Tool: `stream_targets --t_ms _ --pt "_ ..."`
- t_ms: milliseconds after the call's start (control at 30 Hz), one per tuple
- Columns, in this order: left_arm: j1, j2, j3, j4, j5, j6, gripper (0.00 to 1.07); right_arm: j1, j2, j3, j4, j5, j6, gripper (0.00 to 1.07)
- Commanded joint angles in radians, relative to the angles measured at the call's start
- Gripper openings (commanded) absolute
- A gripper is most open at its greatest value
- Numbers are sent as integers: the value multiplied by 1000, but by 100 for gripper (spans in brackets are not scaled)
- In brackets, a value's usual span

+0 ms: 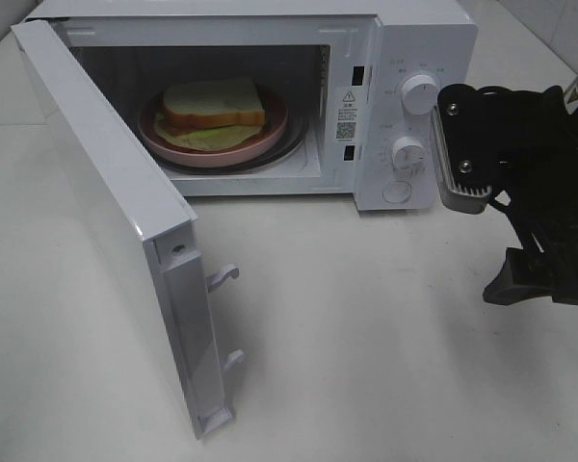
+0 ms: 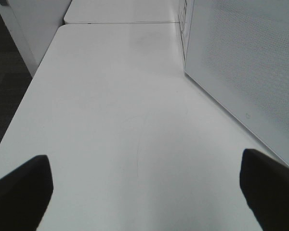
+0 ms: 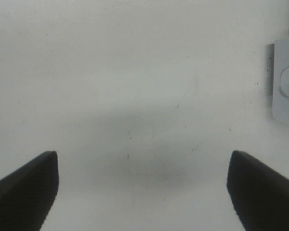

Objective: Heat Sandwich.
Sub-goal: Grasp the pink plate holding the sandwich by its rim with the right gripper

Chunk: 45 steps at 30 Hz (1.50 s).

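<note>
The sandwich [image 1: 214, 108], white bread with green filling, lies on a round pink plate [image 1: 270, 135] inside the open microwave [image 1: 405, 58]. In the exterior view my right arm [image 1: 530, 173] hovers in front of the microwave's control knobs, to the right of the cavity. My right gripper [image 3: 143, 192] points down at the bare table, fingers [image 3: 26, 185] spread wide with nothing between them. My left gripper [image 2: 144, 192] is also open and empty over the tabletop, beside the outer face of the microwave door [image 2: 245, 62]. The left arm does not show in the exterior view.
The microwave door [image 1: 106, 212] swings out to the left and toward the front, standing across the left part of the table. Two white knobs [image 1: 419, 93] sit on the control panel. A corner of the panel with its round button [image 3: 286, 84] shows in the right wrist view.
</note>
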<state>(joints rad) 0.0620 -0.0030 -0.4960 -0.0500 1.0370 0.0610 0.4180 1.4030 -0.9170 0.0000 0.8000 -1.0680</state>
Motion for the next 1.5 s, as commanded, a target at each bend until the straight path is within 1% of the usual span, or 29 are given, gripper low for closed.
stream_targets --t_ms 33,100,233,267,300,367,400,433,533,567,667,700,800,833,900,967,1033,1133,1500 --pt "5 -27 3 -6 -9 -2 101 5 -6 -6 0 -5 9 91" --pt "5 -27 3 -6 -9 -2 101 5 -5 -8 0 -7 9 91" --pt "5 -27 3 -6 -9 -2 101 55 17 -50 -50 -8 9 90" --pt "5 -27 3 -6 -9 -2 101 55 17 -50 -50 -8 9 90" --pt "5 -27 3 -6 -9 -2 101 83 38 -78 -77 -8 14 90" --pt "5 -27 3 -6 -9 -2 101 104 62 -107 -92 -8 20 89" --pt "5 -27 3 -6 -9 -2 101 121 92 -138 -102 -9 20 89" --pt "5 -27 3 -6 -9 -2 101 121 92 -138 -102 -9 20 89" --pt "5 -27 3 -6 -9 -2 101 151 148 -206 -110 -15 19 88" --pt "5 -27 3 -6 -9 -2 101 151 148 -206 -110 -15 19 88" --pt "5 -27 3 -6 -9 -2 101 175 210 -266 -122 -39 19 88" --pt "5 -27 3 -6 -9 -2 101 175 210 -266 -122 -39 19 88" --pt "5 -27 3 -6 -9 -2 101 192 252 -311 -127 -43 15 88" --pt "5 -27 3 -6 -9 -2 101 192 280 -341 -126 -55 13 87" --pt "5 -27 3 -6 -9 -2 101 192 291 -353 -126 -60 13 87" --pt "5 -27 3 -6 -9 -2 101 203 334 -393 -128 -63 12 87" --pt "5 -27 3 -6 -9 -2 101 203 346 -405 -128 -66 12 87" --pt "5 -27 3 -6 -9 -2 101 214 394 -454 -131 -78 12 87" --pt "5 -27 3 -6 -9 -2 101 226 511 -545 -131 -125 12 85"
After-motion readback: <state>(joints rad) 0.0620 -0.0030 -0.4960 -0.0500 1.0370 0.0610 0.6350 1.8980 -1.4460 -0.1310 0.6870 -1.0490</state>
